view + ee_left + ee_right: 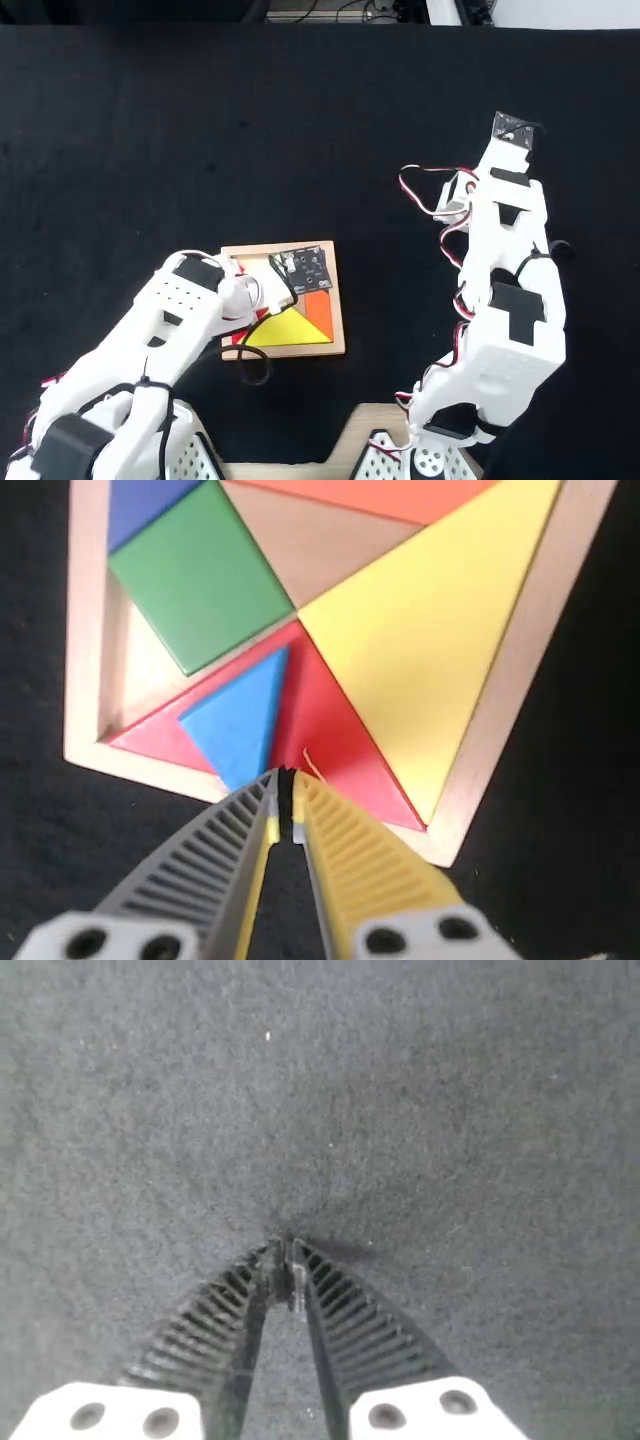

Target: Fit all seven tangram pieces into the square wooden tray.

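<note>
The high camera looks down from above over the whole black table [200,130]. The left wrist camera hangs close over the wooden tray [540,680], near left, which the high view also shows. The right wrist camera faces the table closely, far right.

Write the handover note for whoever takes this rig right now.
Left gripper: shut, tips at the rim of the tray, by the small blue triangle.
Right gripper: shut, over the black cloth, away from the tray.
Done: green square, yellow triangle, red triangle, orange piece, tan piece and blue piece lie in the tray.
Left: the small blue triangle seems to rest partly on the red triangle; a bare gap shows beside the green square. Seat it flat.
</note>
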